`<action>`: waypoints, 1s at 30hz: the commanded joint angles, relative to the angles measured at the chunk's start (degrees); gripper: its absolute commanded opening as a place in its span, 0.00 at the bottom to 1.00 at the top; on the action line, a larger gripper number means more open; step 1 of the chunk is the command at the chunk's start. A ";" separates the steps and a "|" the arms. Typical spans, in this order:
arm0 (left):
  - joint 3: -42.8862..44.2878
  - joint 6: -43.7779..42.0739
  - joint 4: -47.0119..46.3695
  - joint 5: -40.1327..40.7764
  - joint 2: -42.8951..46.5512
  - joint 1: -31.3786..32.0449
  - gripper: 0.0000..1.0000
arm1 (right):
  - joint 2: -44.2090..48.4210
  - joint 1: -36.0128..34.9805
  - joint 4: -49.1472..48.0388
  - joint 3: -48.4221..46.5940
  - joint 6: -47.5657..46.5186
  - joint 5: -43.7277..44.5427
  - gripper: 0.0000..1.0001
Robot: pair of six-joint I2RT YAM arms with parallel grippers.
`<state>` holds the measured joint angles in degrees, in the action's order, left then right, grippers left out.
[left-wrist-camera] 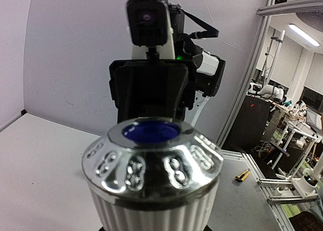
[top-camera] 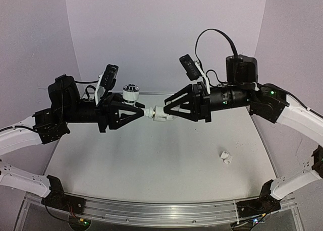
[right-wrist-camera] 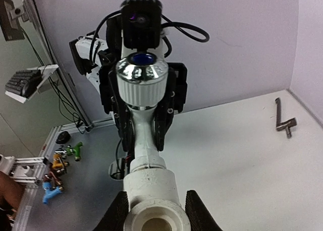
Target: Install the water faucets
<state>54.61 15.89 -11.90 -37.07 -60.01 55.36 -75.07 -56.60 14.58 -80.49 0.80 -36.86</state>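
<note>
Both arms meet in mid-air above the middle of the white table (top-camera: 126, 160), well clear of its surface.

The left gripper (top-camera: 141, 111) is clamped on a white plastic tap body (right-wrist-camera: 146, 140). Its chrome-capped, ribbed round knob (top-camera: 130, 92) points upward, which leaves the body's lower end facing the other arm.

The right gripper (top-camera: 166, 112) has its fingers (right-wrist-camera: 119, 213) closed against either side of a short white tubular fitting (top-camera: 160, 113), held on the same horizontal line as the tap body. In the right wrist view the tap body meets the fitting end to end. Whether it is fully seated cannot be told.

Judgement: this is the joining step. The opposed, level hold lets each arm brace against the other's push, and any tilt between the two pieces would likely jam the joint.

A further small white plastic part (top-camera: 225, 158) lies loose toward the near right corner, apparently awaiting its turn.

A dark metal crank-shaped bar (right-wrist-camera: 282, 121) lies by a walled edge. Which corner it is nearest cannot be told.
</note>
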 commanded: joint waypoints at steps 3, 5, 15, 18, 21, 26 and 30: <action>1.37 -0.44 -2.41 -0.34 1.70 0.16 0.00 | -4.66 9.71 0.33 -5.26 12.82 -10.91 0.49; 1.12 1.20 -3.34 3.33 1.28 0.17 0.00 | -4.82 10.07 0.76 -6.56 10.44 -10.45 0.57; -2.38 19.06 -12.01 21.69 0.03 0.04 0.00 | -2.30 10.04 4.29 -12.17 -15.56 3.01 0.84; -3.61 25.37 -16.02 22.80 -0.06 -0.17 0.00 | -0.12 9.12 4.23 -9.03 -26.46 7.58 0.89; -3.39 29.63 -18.54 21.41 -1.16 -0.34 0.00 | 1.48 6.35 4.14 -6.37 -36.14 12.33 0.94; -1.84 34.24 -20.33 18.06 -3.74 -0.35 0.00 | 2.97 -1.16 3.09 -2.70 -52.22 20.34 0.98; -1.81 35.62 -22.56 16.09 -4.59 -0.34 0.00 | 3.11 -4.10 1.91 -0.76 -60.06 23.95 0.97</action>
<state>50.22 47.59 -25.92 -18.27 -64.46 55.18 -73.14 -58.67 18.47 -82.75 -45.94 -19.87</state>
